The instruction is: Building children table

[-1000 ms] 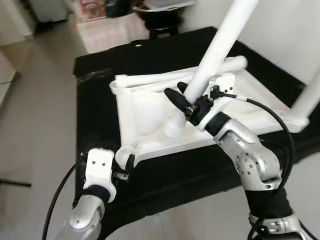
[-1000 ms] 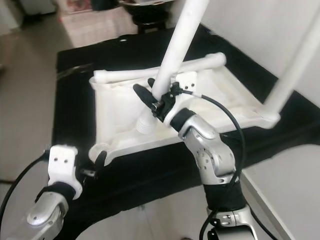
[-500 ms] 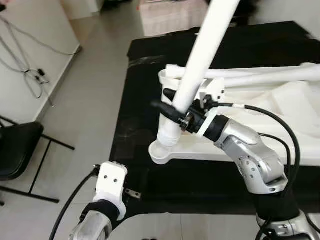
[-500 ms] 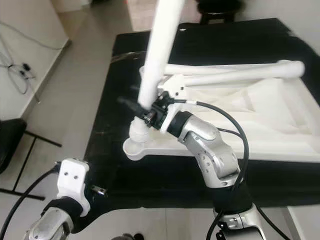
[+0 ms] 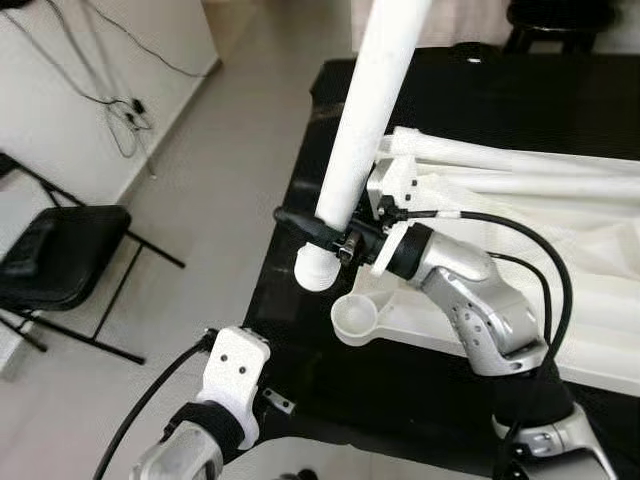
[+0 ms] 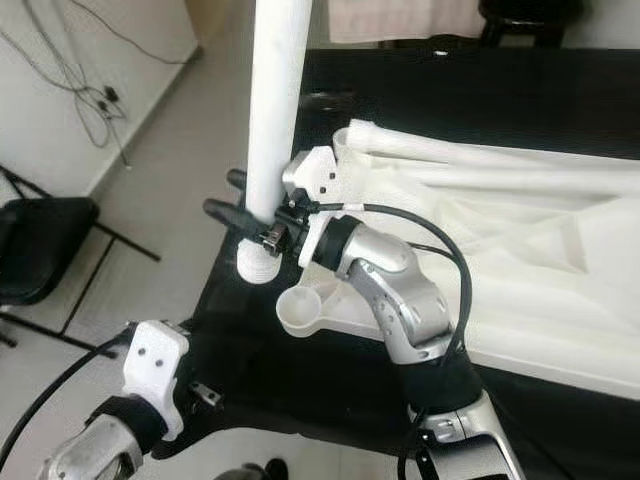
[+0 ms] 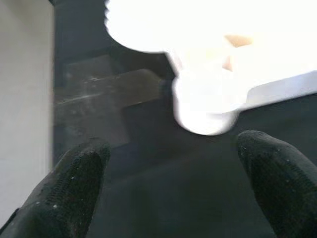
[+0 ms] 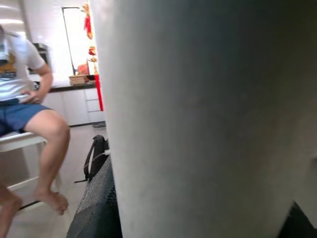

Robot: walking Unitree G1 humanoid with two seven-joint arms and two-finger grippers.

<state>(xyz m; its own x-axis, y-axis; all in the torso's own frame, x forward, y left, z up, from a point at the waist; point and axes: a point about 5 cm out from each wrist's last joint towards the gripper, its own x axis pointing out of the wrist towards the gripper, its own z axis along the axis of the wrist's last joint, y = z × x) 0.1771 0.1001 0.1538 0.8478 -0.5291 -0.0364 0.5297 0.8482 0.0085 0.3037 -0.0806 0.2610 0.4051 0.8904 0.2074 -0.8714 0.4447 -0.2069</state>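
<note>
Left eye view, right end effector (image 5: 322,232) moved table leg (image 5: 365,120) to beside corner socket (image 5: 355,318)

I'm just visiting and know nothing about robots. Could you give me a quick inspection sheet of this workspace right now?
Surface: black table, white tabletop lying on it.
Job's things: white leg held tilted, threaded end beside the corner socket, not in it.
Clutter: nothing seen.
End effectors: right end effector shut on the leg; left end effector open, above the table's near left corner.
Cables: black cable along the right arm; wires on the floor.
Surroundings: folding chair; seated person.
</note>
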